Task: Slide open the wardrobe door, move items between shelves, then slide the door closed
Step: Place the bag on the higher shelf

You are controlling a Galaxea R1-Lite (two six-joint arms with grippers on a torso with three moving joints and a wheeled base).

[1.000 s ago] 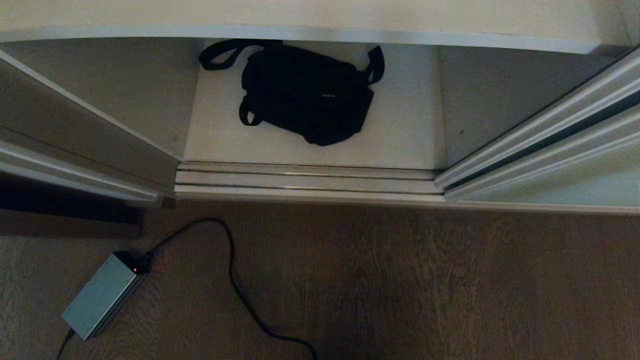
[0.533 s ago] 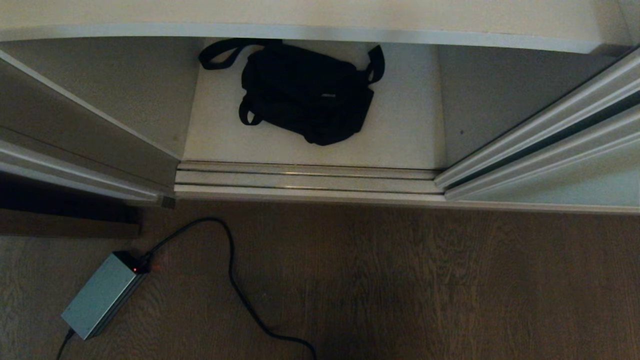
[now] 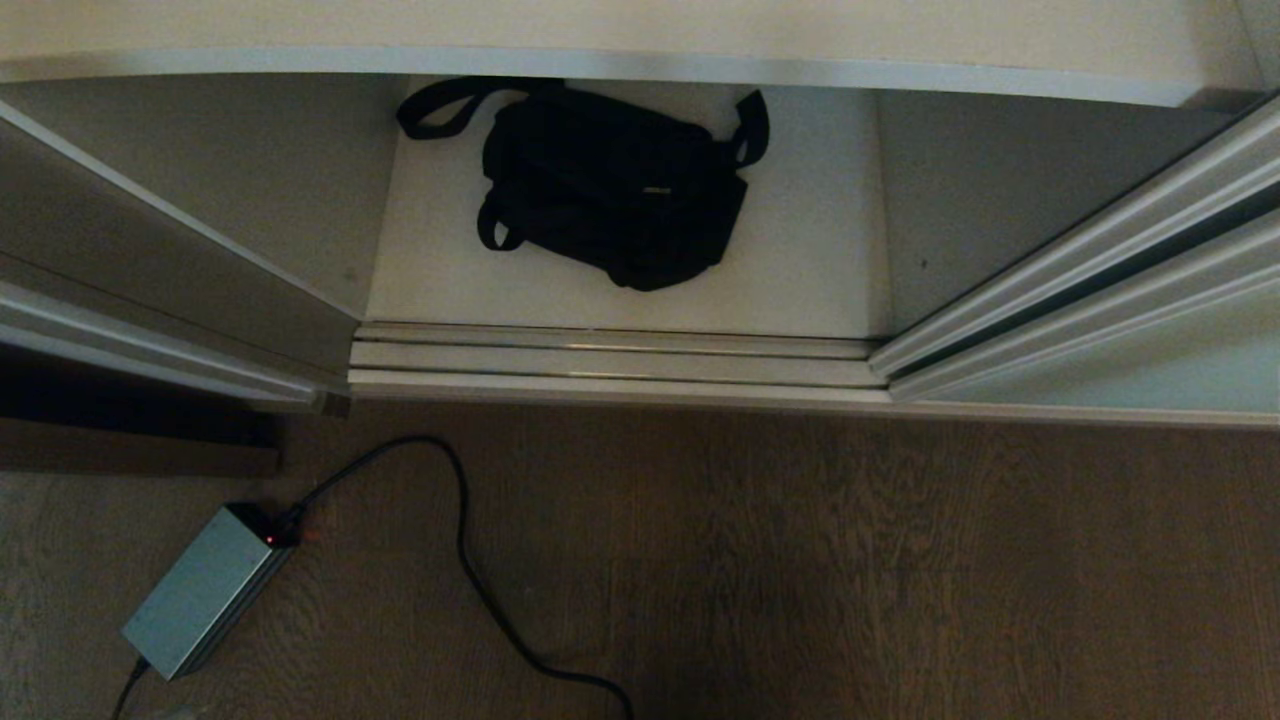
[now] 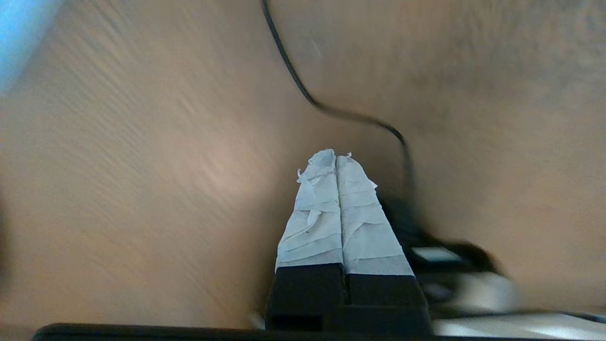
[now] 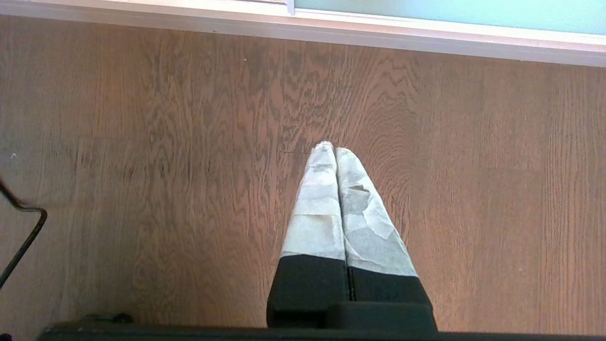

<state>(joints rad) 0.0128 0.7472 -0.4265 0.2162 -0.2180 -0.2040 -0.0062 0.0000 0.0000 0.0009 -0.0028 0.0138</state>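
A dark wooden floor (image 3: 800,560) runs up to an open wardrobe. Its sliding door (image 3: 1150,350) is pushed to the right, and a black bag (image 3: 610,190) lies on the white bottom shelf (image 3: 800,270) under another shelf (image 3: 600,40). The left gripper (image 4: 336,158), fingers pressed together and empty, hangs over the floor near a black cable (image 4: 303,90); the right gripper (image 5: 330,148), likewise closed on nothing, points at bare floor. My worry is the left arm snagging that cable or the power brick (image 3: 200,590) when reaching in.

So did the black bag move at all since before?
No. The black bag lies in the same spot on the white shelf, just as far behind the floor track.
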